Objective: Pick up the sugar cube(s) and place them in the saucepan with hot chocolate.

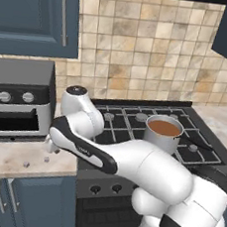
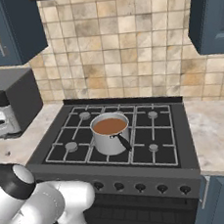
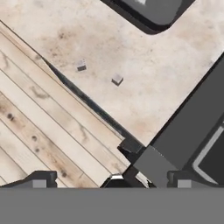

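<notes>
Two sugar cubes are recorded on the beige stone counter (image 1: 5, 160) to the left of the stove (image 2: 136, 131). In the left base view one cube (image 1: 26, 164) lies close to the counter's front edge and the other cube (image 1: 46, 159) sits a little farther back and nearer the stove; the two are apart, not touching. In the hand view the same pair is seen from above on the counter, the first (image 3: 81, 66) near the counter edge and the second (image 3: 117, 79) farther in, with wooden floor planks (image 3: 39, 131) visible past the edge.

The saucepan (image 1: 163, 133) stands upright on the stove grates, filled with brown liquid, well apart from both cubes. In the right base view the saucepan (image 2: 110, 133) is seen near the middle of the cooktop with its dark handle pointing toward the front right.

The arm is bent across to the left, its wrist over the counter beside the stove's left edge. The gripper (image 3: 111, 180) is held above the counter and floor boundary, clear of both cubes; its finger tips are set far apart at the bottom of the hand view, so the jaws are spread and nothing is held between them.

A toaster oven (image 1: 16, 104) with two knobs is noted at the back of the counter
</notes>
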